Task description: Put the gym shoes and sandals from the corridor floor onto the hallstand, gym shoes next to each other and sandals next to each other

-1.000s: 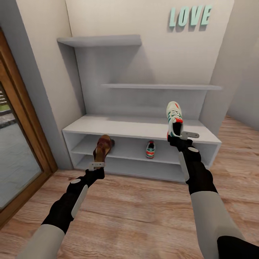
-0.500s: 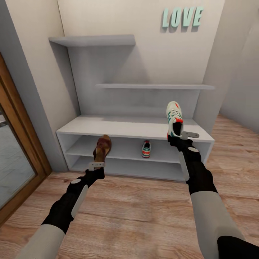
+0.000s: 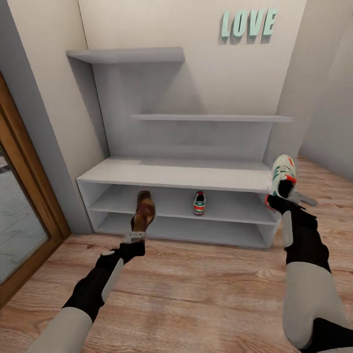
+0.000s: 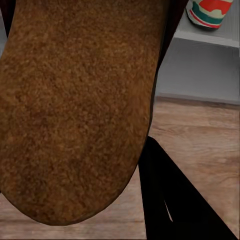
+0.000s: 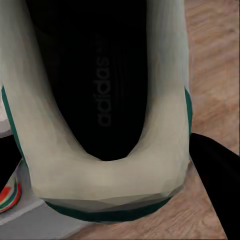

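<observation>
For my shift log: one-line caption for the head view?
Left hand holds a sandal, right hand a gym shoe, facing the hallstand.

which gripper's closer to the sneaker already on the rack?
Left, narrowly. The left gripper with the sandal sits below-left of the racked sneaker; the right gripper is off the rack's right end.

Brown, rough-textured sandal sole [image 4: 80, 110], rounded at one end, close against the lens and covering most of the frame. Black pincer finger [image 4: 172, 200] beside the rounded end, touching the sole edge. Beyond the sole: light brown wood-grain plank floor [image 4: 200, 130], meeting the pale grey lower panel of a shoe rack [image 4: 200, 70]. On the rack tier above the panel: white sneaker with green stripe and red-orange patch [image 4: 210, 12], partly cut off by the frame edge.
</observation>
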Controlling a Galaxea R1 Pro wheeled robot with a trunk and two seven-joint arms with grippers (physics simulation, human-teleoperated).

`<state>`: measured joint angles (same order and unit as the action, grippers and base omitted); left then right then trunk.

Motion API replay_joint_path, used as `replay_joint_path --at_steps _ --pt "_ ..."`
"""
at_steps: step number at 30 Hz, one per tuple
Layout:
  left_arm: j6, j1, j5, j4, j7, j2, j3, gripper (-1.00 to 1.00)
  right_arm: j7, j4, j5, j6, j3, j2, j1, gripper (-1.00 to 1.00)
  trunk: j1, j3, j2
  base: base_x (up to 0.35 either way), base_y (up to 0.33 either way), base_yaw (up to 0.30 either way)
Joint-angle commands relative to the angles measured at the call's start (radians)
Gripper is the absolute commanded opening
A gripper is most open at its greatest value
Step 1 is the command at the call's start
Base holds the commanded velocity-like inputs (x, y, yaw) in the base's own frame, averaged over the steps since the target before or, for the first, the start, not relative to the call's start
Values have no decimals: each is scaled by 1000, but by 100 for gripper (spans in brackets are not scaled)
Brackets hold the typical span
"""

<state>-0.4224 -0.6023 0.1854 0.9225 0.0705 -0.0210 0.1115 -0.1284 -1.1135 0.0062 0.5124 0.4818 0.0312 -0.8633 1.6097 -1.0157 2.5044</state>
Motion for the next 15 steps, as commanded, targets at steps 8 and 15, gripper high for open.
replay_joint_path --at_steps 8,15 --pt "-41 -1 0 -109 2 -1 1 -100 2 28 13 12 251 255 0 -100 0 -1 0 0 0 0" --pt "-44 -1 0 -194 3 -8 3 -100 4 212 13 12 272 548 0 -100 0 -1 0 0 0 0"
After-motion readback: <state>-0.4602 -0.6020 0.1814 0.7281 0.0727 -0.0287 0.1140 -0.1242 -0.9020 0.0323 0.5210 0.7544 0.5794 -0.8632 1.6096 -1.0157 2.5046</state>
